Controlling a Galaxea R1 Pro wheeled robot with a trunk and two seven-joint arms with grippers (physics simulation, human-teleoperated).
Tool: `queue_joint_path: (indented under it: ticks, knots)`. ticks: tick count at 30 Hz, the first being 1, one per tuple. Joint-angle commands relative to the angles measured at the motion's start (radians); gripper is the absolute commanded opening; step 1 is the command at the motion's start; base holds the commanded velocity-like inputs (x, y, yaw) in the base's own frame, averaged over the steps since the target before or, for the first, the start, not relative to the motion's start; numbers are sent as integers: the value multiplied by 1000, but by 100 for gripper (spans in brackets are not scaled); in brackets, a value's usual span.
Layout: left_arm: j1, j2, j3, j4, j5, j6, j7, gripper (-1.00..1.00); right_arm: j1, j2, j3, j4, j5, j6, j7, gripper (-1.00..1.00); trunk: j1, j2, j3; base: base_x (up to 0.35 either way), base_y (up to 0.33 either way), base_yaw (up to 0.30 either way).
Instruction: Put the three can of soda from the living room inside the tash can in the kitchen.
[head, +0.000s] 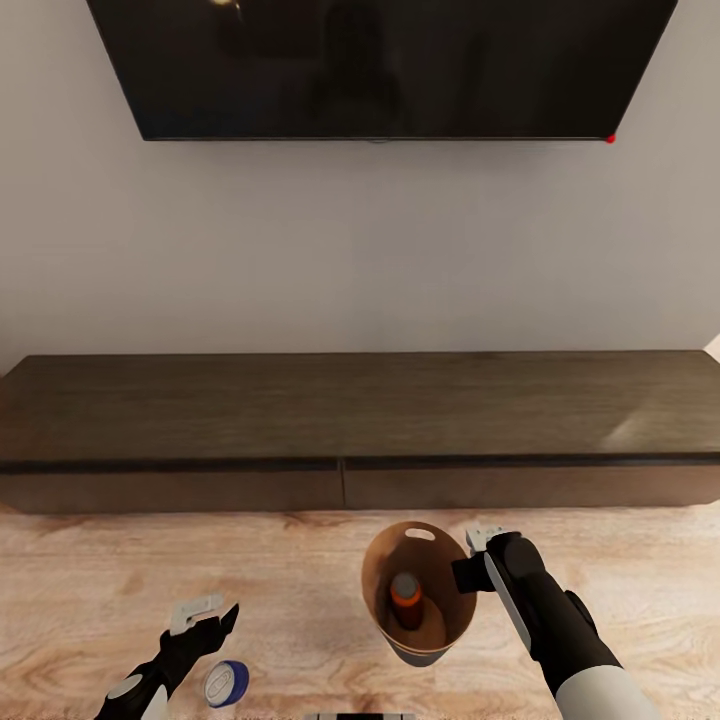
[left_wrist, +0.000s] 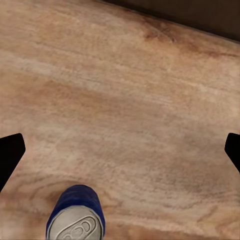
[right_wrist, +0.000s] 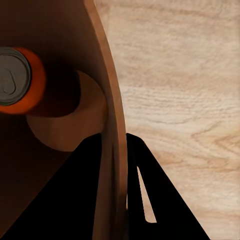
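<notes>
The trash can (head: 376, 585), brown inside and dark grey outside, stands on the wood floor in front of the cabinet. One orange soda can (head: 405, 592) stands upright inside it. My right gripper (head: 468, 575) is shut on the bin's right rim, one finger inside the wall (right_wrist: 107, 90) and one outside; the orange can (right_wrist: 20, 80) shows below. A blue soda can (head: 226, 683) stands upright on the floor at the lower left. My left gripper (head: 208, 628) hovers open just above and beside it, and the blue can (left_wrist: 75, 214) sits short of the wide-spread fingertips (left_wrist: 10, 155).
A long dark wood cabinet (head: 350, 420) runs along the wall ahead, with a black television (head: 380, 60) mounted above it. Light wood plank floor (head: 120, 570) lies between the cabinet and me.
</notes>
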Motion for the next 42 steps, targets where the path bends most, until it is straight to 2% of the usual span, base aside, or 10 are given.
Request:
queue_joint_path:
  ticks: [1,42]
  knots:
    - [0,0,0,0,0,0,0,100,0,0,0,0,-20,0,6,-100,0,0,-2,0,0,0]
    - [0,0,0,-1,0,0,-2,100,0,0,0,1,-20,0,6,-100,0,0,-67,0,0,0]
